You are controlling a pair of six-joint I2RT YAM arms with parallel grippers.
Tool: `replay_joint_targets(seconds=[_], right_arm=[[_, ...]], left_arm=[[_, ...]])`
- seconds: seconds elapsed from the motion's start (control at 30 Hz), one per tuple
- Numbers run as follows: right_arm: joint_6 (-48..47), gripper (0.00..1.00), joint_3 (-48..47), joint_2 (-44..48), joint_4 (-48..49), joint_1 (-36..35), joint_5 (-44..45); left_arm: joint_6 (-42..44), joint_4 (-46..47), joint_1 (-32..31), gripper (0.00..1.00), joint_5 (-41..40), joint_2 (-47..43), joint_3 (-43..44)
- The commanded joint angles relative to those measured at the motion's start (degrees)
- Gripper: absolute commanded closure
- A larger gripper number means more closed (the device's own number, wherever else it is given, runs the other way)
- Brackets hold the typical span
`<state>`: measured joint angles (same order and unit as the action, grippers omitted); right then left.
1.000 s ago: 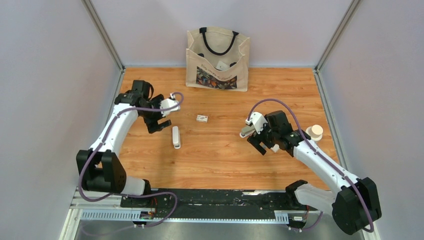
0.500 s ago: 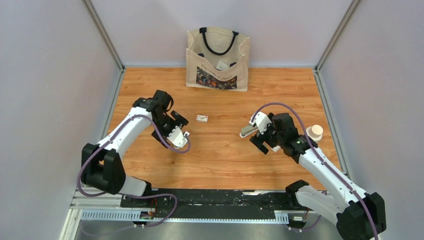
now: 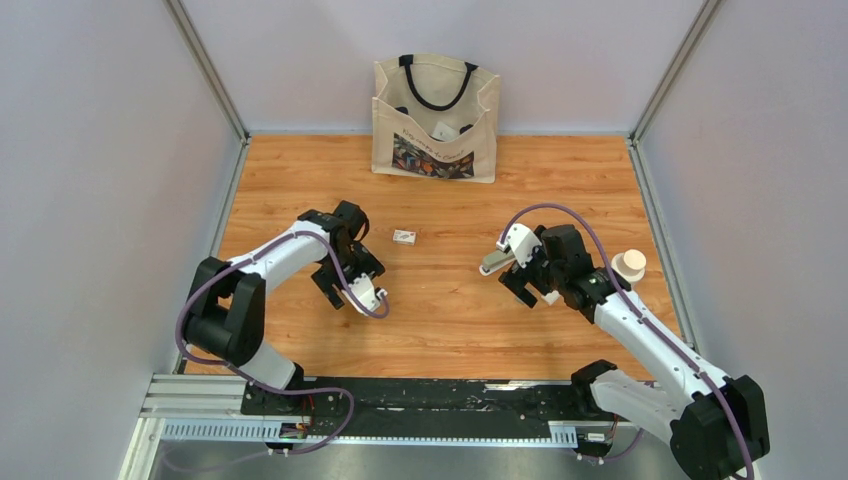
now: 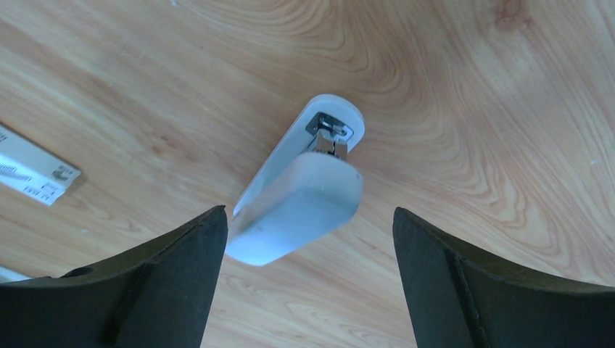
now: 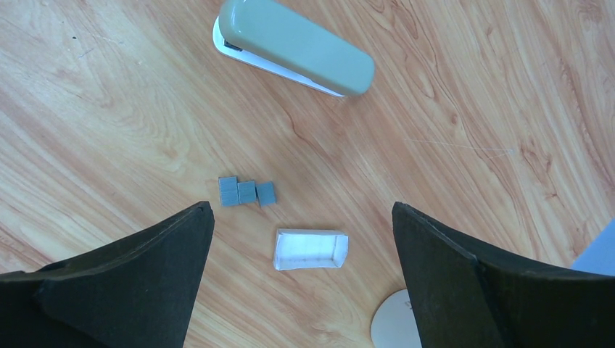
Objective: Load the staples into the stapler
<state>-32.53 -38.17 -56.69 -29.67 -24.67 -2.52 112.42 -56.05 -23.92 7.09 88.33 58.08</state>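
Nothing is loaded yet: the staples [image 5: 246,193] lie loose mid-frame on the bench [image 5: 471,109], the white stapler [image 4: 290,206] is ungripped, and the left claw [image 4: 308,212] and right claw [image 5: 301,210] both gape wide, empty.

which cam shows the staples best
The right wrist view: the staples lie in plain sight, three small grey blocks on the table. In the top view they cannot be made out; the left wrist view shows the white stapler, not them.

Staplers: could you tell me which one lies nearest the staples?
The grey-green stapler, close to the staples; the white stapler has none nearby.
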Motion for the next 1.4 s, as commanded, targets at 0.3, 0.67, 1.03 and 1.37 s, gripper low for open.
replay_joint_targets(seconds=[0.3,0.67,1.03,1.37], right_arm=[[-1.0,0.00,0.3,-0.2,2.1,0.1,0.2],[-1.1,0.00,0.3,-0.2,2.2,0.0,0.0],[1.2,0.00,-1.6,3.9,1.4,-0.1,-3.3],[4.4,0.00,-12.6,1.6,-0.3,-0.1,-23.8]], left_arm=[[26.1,12.8,-0.5,0.31,1.5,1.5,-5.3],[20.7,13.3,-2.6,0.61,3.4,-0.3,-7.0],[-24.0,11.3,-7.4,1.00,5.0,-0.7,3.7],[-57.3,9.2,-7.5,1.00,15.4,-5.3,12.5]])
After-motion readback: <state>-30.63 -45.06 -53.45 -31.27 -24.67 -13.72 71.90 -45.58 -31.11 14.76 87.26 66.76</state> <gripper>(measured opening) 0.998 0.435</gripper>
